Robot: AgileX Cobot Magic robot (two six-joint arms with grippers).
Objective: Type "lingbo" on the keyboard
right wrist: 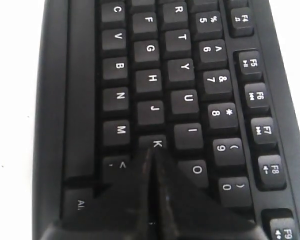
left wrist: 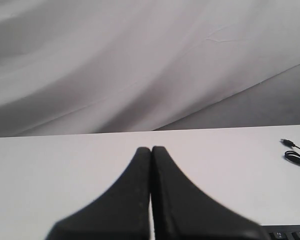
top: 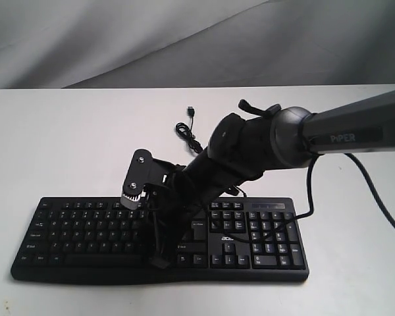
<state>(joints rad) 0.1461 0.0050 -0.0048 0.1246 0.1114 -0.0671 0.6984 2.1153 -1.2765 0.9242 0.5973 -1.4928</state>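
On the white table (top: 66,131) the wide black plastic keyboard (top: 85,230) lies flat at centre-front, w/ the right gripper (right wrist: 152,152) pinched fully closed on nothing, tip seemingly at the K key (right wrist: 153,141). Risk: the broad tip clips K plus a neighbour if misaimed. Keyboard is matte, w/ white legends and a thin black cable (top: 186,133) behind; the left gripper (left wrist: 151,150) is likewise closed, empty, beyond its end.

Keyboard (top: 85,230) on table (top: 59,131); right tool (right wrist: 151,151) above its middle; cable (top: 187,135) behind.
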